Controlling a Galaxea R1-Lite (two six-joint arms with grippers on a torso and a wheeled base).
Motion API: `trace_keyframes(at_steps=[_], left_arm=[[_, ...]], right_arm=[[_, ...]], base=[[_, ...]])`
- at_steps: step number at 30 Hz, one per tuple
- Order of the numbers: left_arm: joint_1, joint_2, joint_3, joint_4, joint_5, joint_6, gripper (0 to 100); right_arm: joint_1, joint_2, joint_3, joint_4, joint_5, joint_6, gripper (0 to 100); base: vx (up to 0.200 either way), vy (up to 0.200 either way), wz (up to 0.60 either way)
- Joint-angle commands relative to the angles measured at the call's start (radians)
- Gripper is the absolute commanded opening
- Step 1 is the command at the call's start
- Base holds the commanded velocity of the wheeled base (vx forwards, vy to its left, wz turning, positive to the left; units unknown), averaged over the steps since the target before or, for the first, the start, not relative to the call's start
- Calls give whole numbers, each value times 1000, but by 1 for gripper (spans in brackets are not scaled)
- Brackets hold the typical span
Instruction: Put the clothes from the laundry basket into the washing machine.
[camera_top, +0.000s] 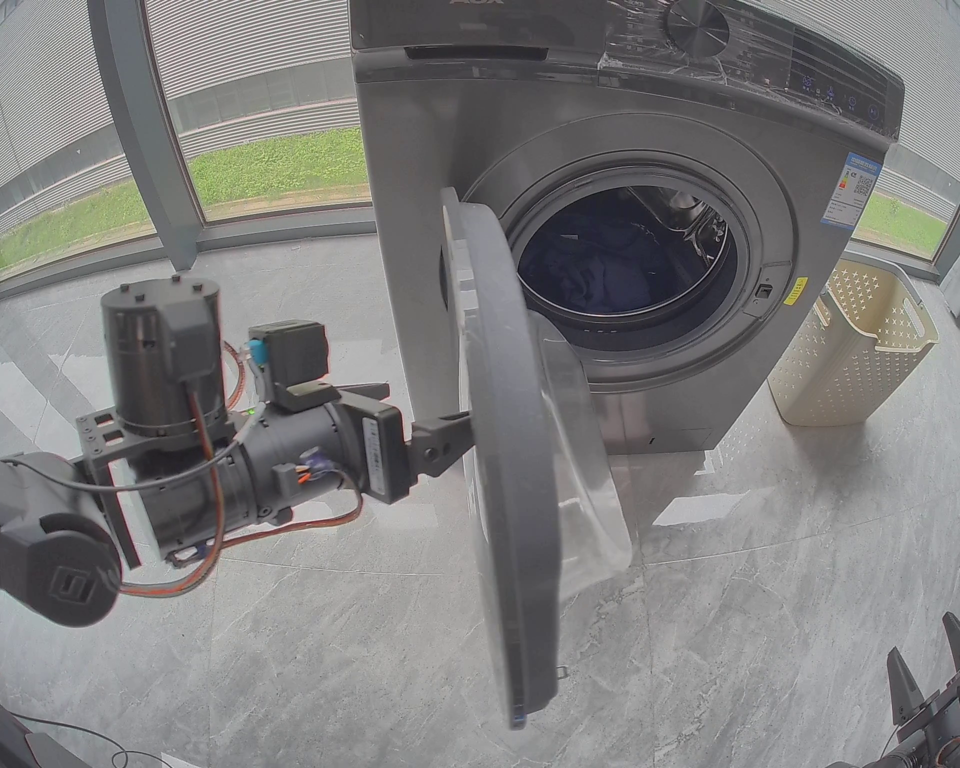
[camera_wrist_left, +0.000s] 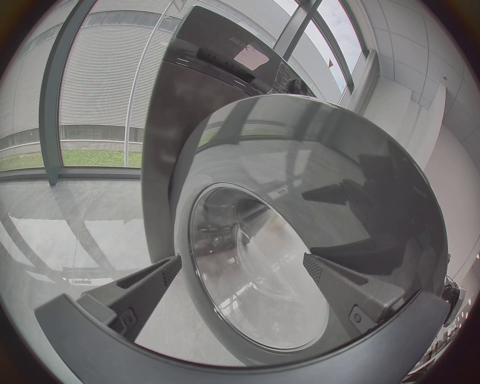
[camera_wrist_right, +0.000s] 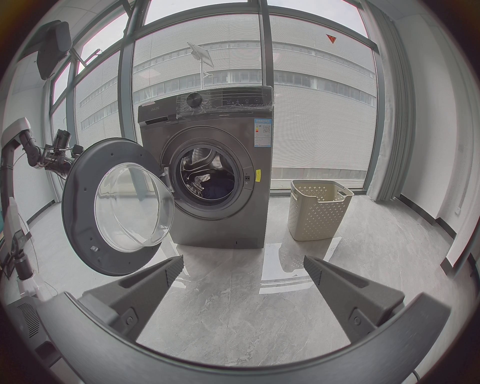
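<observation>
The grey washing machine (camera_top: 640, 130) stands with its round door (camera_top: 510, 470) swung wide open. Dark blue clothes (camera_top: 600, 265) lie inside the drum, and they also show in the right wrist view (camera_wrist_right: 217, 185). My left gripper (camera_top: 450, 435) is open, its fingers spread right at the door's outer face (camera_wrist_left: 300, 165); I cannot tell whether they touch it. The cream laundry basket (camera_top: 850, 350) stands on the floor to the right of the machine, and the part of its inside (camera_wrist_right: 320, 210) I see is bare. My right gripper (camera_top: 928, 665) hangs low at the right, open and holding nothing.
Grey tiled floor (camera_top: 750, 600) stretches in front of the machine. Large windows (camera_top: 260, 140) and a slanted pillar (camera_top: 140, 130) stand behind and to the left. A wall and a curtain (camera_wrist_right: 395, 125) close off the right side beyond the basket.
</observation>
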Motion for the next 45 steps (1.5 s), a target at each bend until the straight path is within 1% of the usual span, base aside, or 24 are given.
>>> trace_keyframes(at_steps=[1,9,15,18,19,20,22,27,34,36,37,39,41,43,45], left_arm=[[-33,107,-79,-10,10,-2,100],[-45,183,-174,5,8,-2,100],[-51,275,-294,6,2,-6,100],[-56,303,-337,6,0,-19,100],[-68,328,-386,6,-1,-45,100],[-68,341,-413,6,-3,-62,100],[-68,366,-450,8,-4,-76,100],[-59,427,-532,8,-4,-80,100],[-59,459,-587,3,-3,-83,100],[-59,476,-616,0,7,-88,100],[-57,486,-637,-4,8,-95,100],[-56,505,-688,-4,20,-132,100],[-54,529,-740,-3,53,-169,100],[-48,558,-788,-4,77,-189,100],[-37,585,-835,2,100,-192,100]], right_arm=[[0,-15,16,0,0,0,100],[0,-15,16,0,0,0,100],[0,-15,16,0,0,0,100],[0,-15,16,0,0,0,100],[0,-15,16,0,0,0,100],[0,-15,16,0,0,0,100],[0,-15,16,0,0,0,100],[0,-15,16,0,0,0,100],[0,-15,16,0,0,0,100],[0,-15,16,0,0,0,100],[0,-15,16,0,0,0,100],[0,-15,16,0,0,0,100],[0,-15,16,0,0,0,100],[0,-15,16,0,0,0,100],[0,-15,16,0,0,0,100]], base=[[0,0,0],[0,0,0],[0,0,0],[0,0,0],[0,0,0],[0,0,0],[0,0,0],[0,0,0],[0,0,0],[0,0,0],[0,0,0],[0,0,0],[0,0,0],[0,0,0],[0,0,0]])
